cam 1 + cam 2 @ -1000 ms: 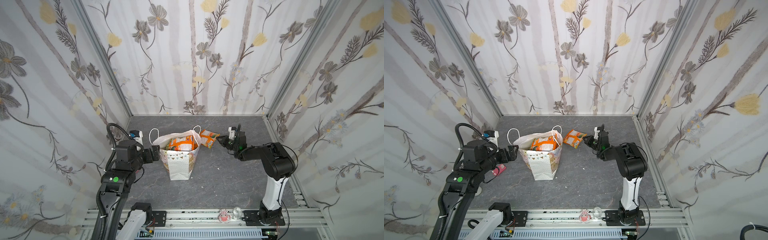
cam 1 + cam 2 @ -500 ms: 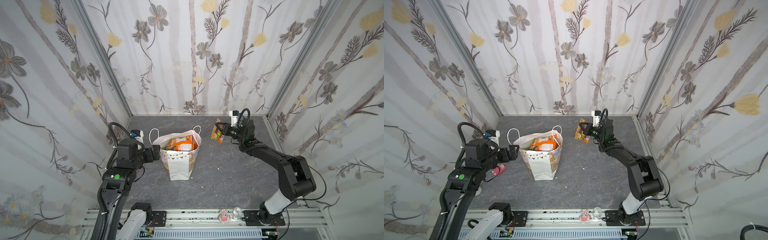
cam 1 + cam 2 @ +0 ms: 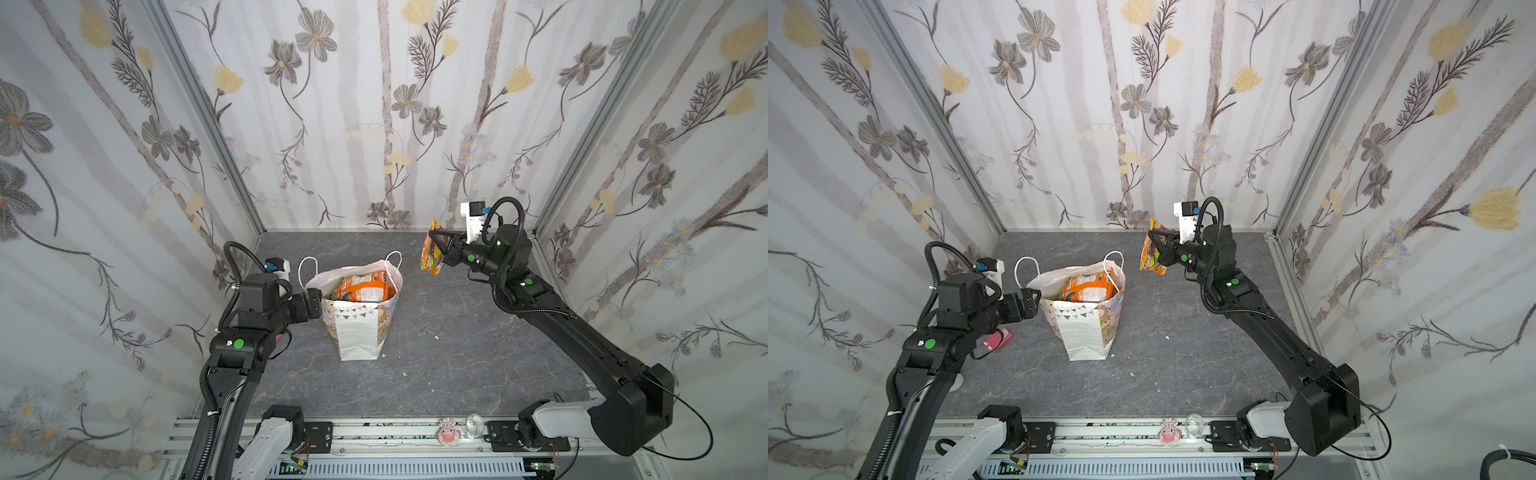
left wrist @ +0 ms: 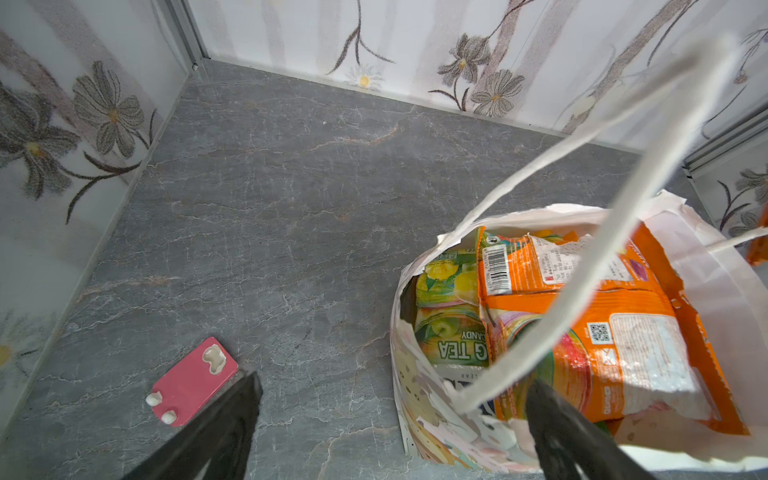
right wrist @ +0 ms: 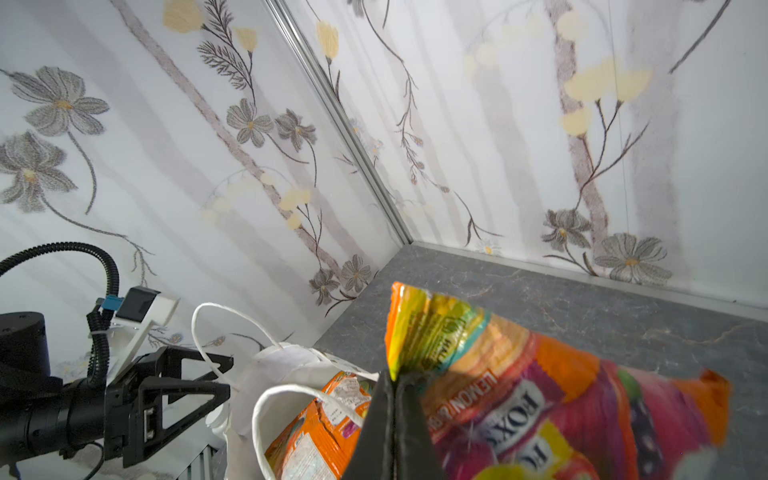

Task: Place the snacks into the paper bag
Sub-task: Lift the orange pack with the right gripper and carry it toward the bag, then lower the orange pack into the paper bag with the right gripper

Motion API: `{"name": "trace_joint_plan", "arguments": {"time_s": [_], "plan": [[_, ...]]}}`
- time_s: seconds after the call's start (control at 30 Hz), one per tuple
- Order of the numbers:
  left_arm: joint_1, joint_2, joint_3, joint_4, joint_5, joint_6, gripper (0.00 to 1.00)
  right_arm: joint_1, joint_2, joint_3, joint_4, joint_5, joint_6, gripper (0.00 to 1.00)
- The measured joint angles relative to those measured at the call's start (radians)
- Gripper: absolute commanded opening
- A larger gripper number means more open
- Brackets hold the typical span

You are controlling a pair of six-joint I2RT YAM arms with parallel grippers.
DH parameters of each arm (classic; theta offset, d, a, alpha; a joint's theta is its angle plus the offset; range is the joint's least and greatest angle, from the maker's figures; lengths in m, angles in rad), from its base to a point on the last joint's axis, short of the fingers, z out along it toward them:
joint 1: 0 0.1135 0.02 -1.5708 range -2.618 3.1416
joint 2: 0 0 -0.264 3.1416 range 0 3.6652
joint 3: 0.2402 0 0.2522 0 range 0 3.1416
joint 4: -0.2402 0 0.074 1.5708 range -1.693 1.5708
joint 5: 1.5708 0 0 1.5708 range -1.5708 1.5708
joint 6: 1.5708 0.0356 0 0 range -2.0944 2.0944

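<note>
The white paper bag (image 3: 358, 328) (image 3: 1086, 332) stands upright mid-table, mouth open. Inside it lie several snacks: orange packets (image 3: 365, 286) (image 3: 1087, 287) (image 4: 615, 332) and a green tea packet (image 4: 451, 332). My left gripper (image 3: 318, 302) (image 3: 1034, 300) (image 4: 395, 384) is open and is just left of the bag, both fingers outside its left rim. My right gripper (image 3: 434, 236) (image 3: 1153, 233) (image 5: 395, 376) is shut on an orange, yellow and purple snack packet (image 3: 430, 255) (image 3: 1151, 259) (image 5: 540, 399). That packet hangs in the air, to the right of the bag and above its mouth.
A red card with white lumps (image 3: 997, 338) (image 4: 191, 382) lies on the grey table left of the bag, under my left arm. Flowered walls close in the left, back and right. A pink figurine (image 3: 447, 434) sits on the front rail.
My right gripper has lifted the snack packet off the table beside the bag, up and towards the back wall, with the arm stretching out. The left arm and bag stayed in place.
</note>
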Motion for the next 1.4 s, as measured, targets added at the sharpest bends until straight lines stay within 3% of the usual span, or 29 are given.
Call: {"name": "trace_joint_plan", "arguments": {"time_s": [0.67, 1.03, 1.4], "plan": [[0.010, 0.034, 0.015, 0.011, 0.081, -0.003, 1.00, 0.225, -0.029, 0.309, -0.207, 0.127, -0.132, 0.00], [0.013, 0.035, 0.021, 0.026, 0.106, -0.019, 1.00, 0.312, 0.060, 0.481, -0.268, 0.045, -0.145, 0.00], [0.023, 0.041, 0.086, 0.002, 0.045, -0.021, 1.00, 0.409, 0.208, 0.611, -0.339, -0.045, -0.149, 0.00]]}}
